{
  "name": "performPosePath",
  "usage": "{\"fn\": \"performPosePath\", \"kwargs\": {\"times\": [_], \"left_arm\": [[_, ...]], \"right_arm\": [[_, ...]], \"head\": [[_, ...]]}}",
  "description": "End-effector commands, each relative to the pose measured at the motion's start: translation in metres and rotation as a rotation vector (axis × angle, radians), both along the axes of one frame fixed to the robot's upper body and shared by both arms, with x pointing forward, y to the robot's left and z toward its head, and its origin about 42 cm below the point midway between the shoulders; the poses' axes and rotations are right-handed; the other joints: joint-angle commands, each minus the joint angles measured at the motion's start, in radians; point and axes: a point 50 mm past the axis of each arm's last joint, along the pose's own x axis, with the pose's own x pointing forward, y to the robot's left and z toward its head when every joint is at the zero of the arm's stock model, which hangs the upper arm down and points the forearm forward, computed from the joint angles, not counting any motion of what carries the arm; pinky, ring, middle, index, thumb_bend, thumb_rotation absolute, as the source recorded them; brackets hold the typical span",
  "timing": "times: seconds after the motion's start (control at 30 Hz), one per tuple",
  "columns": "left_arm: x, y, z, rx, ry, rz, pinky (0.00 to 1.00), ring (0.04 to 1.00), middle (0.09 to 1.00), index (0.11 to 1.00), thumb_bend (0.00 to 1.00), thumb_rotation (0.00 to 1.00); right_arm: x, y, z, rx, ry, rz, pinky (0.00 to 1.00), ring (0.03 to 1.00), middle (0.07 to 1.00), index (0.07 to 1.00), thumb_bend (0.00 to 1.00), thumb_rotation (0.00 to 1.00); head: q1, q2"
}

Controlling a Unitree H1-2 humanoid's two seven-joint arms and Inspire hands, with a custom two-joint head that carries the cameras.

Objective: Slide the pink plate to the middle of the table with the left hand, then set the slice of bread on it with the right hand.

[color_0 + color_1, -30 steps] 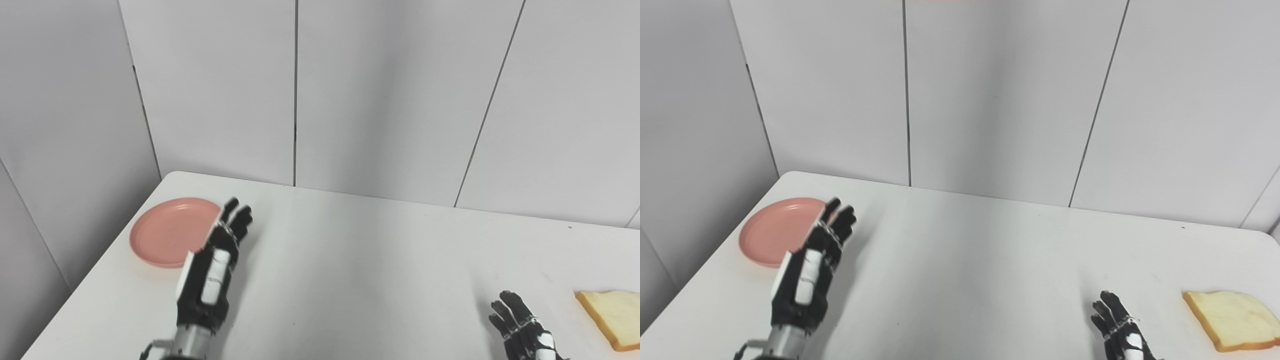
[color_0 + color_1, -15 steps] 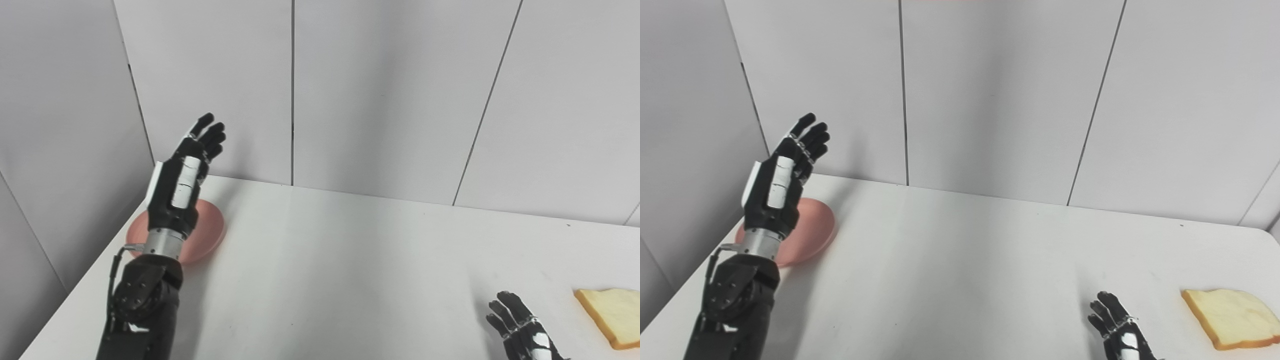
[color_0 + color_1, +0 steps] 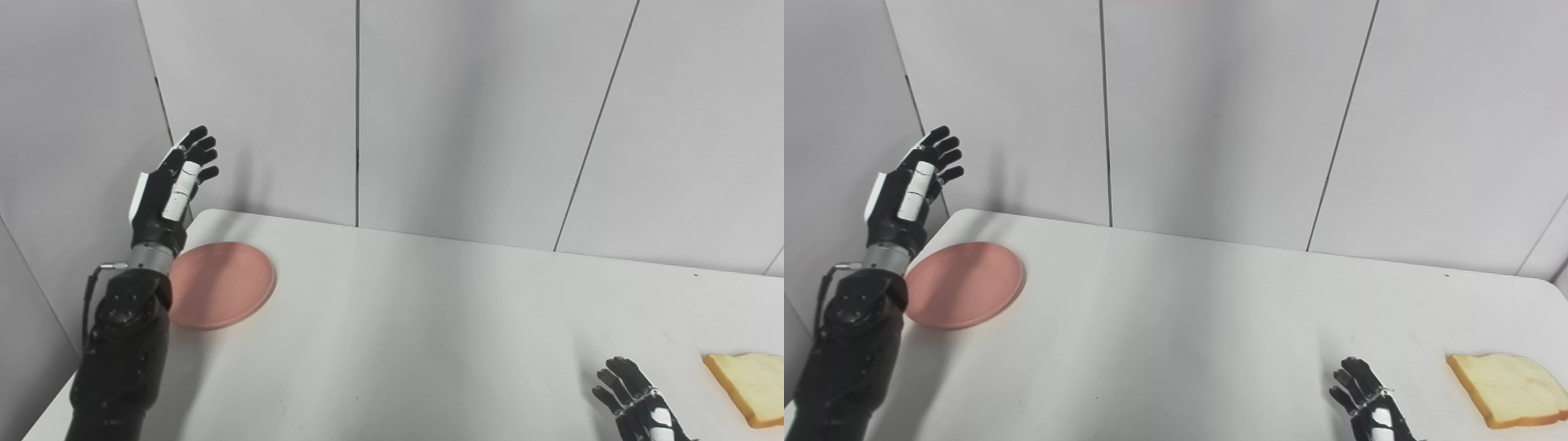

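Observation:
The pink plate (image 3: 223, 283) lies flat near the table's far left corner. My left hand (image 3: 168, 193) is raised high in the air above and to the left of the plate, fingers spread, open and holding nothing. A slice of bread (image 3: 1510, 387) with a brown crust lies at the right edge of the table. My right hand (image 3: 1366, 405) rests low near the front edge, left of the bread and apart from it, open with fingers apart.
The white table (image 3: 429, 318) is bounded by grey wall panels (image 3: 465, 116) behind and on the left. Its rounded far left corner sits just behind the plate.
My left hand rose from table level beside the plate to high in the air, then swung left past the plate's edge. The plate and bread stayed put. The right hand barely moved.

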Motion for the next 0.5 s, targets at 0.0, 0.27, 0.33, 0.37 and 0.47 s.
{"fn": "performPosePath", "kwargs": {"times": [0.0, 0.27, 0.33, 0.37, 0.47], "left_arm": [[0.012, 0.014, 0.029, 0.039, -0.078, 0.022, 0.79, 0.888, 0.865, 0.846, 0.95, 0.78], [0.027, 0.044, 0.012, 0.024, -0.033, 0.089, 0.76, 0.863, 0.869, 0.855, 0.92, 0.75], [0.028, 0.05, 0.005, 0.028, -0.01, 0.112, 0.77, 0.87, 0.871, 0.853, 0.86, 0.74], [0.029, 0.053, 0.001, 0.028, -0.001, 0.12, 0.78, 0.878, 0.878, 0.855, 0.84, 0.74], [0.029, 0.061, -0.011, 0.043, 0.017, 0.147, 0.81, 0.897, 0.898, 0.861, 0.86, 0.73]], "right_arm": [[-0.016, 0.01, -0.035, 0.043, 0.117, 0.005, 0.82, 0.831, 0.825, 0.783, 0.81, 0.85], [-0.018, 0.009, -0.034, 0.039, 0.119, 0.004, 0.82, 0.831, 0.822, 0.792, 0.81, 0.86], [-0.018, 0.009, -0.034, 0.038, 0.118, 0.005, 0.82, 0.83, 0.821, 0.795, 0.8, 0.86], [-0.018, 0.009, -0.034, 0.039, 0.117, 0.005, 0.82, 0.828, 0.82, 0.794, 0.8, 0.86], [-0.019, 0.008, -0.033, 0.036, 0.116, 0.005, 0.82, 0.826, 0.817, 0.792, 0.8, 0.86]], "head": [[0.001, 0.0], [-0.001, 0.005], [-0.001, 0.007], [-0.001, 0.007], [-0.003, 0.01]]}}
